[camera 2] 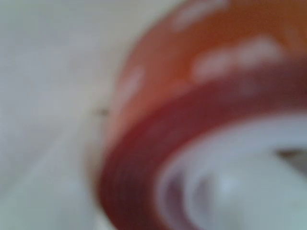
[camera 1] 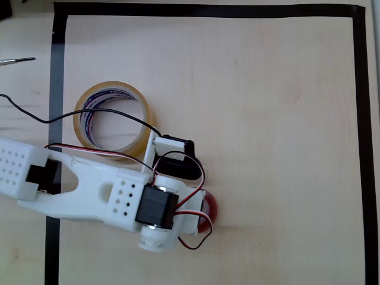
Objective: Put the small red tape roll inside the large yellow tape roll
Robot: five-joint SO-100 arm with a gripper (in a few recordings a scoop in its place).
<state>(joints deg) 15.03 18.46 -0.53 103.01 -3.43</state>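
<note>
Two rolls lie apart: the arm (camera 1: pixel 119 196) covers most of the small red tape roll (camera 1: pixel 209 209), held in the gripper, beside the large yellow tape roll (camera 1: pixel 139 141) inside black border tape (camera 1: pixel 57 89).

A pale wood-grain table (camera 1: pixel 267 119) fills the overhead view, evenly lit with soft, diffuse light and no hard shadows. A black tape border (camera 1: pixel 208 10) marks a rectangle on the table, with strips running along the top, left and right edges. Outside the border's left strip, at the upper left, lies a thin dark pen-like object (camera 1: pixel 16 60).
</note>
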